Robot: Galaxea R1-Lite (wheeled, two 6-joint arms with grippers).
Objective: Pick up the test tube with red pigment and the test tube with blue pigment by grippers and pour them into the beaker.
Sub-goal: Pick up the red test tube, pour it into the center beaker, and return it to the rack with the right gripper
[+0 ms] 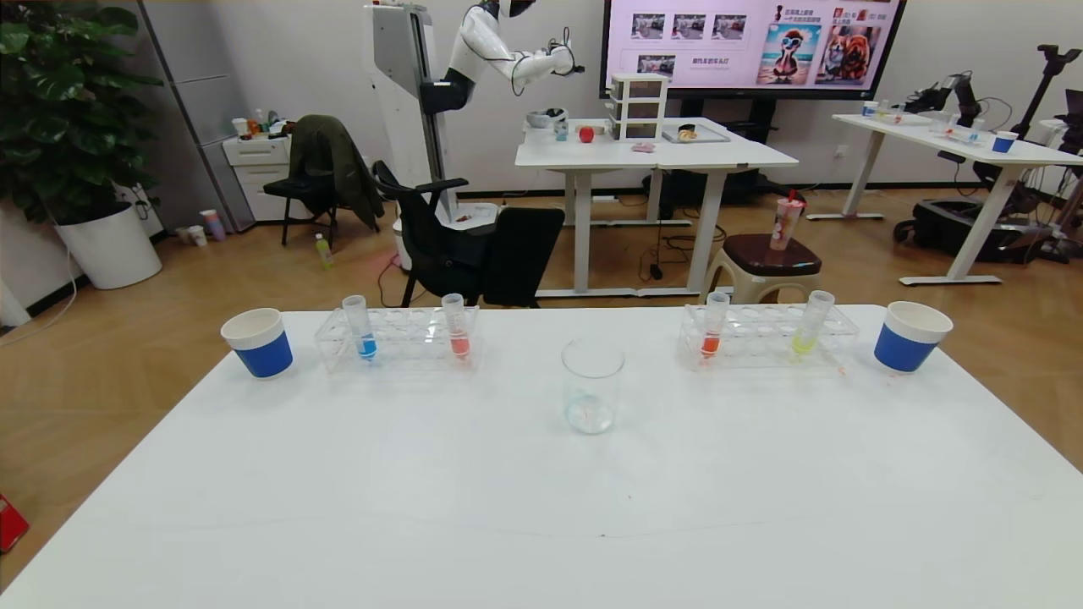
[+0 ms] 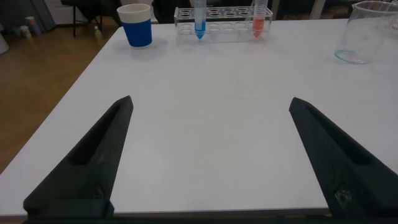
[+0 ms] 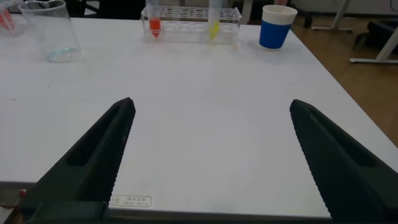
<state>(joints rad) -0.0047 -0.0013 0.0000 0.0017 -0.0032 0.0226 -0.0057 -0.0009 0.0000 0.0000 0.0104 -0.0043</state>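
Nearest, the left gripper [image 2: 208, 155] and right gripper [image 3: 208, 155] hover spread wide over the counter [image 1: 423, 507], holding nothing. Centrally stands the beaker [image 1: 592, 385]. Beyond, at its ten o'clock, is the test tube with blue pigment [image 1: 359, 326]; at two o'clock, the test tube with red pigment [image 1: 713, 332]. Each should be gripped above the liquid and lifted straight out of its rack.

Looking like a robotics lab or office: another robot arm [image 1: 499, 51] working upper centre, wall screen [image 1: 753, 42] glowing upper right, white desks [image 1: 651, 156] standing around.
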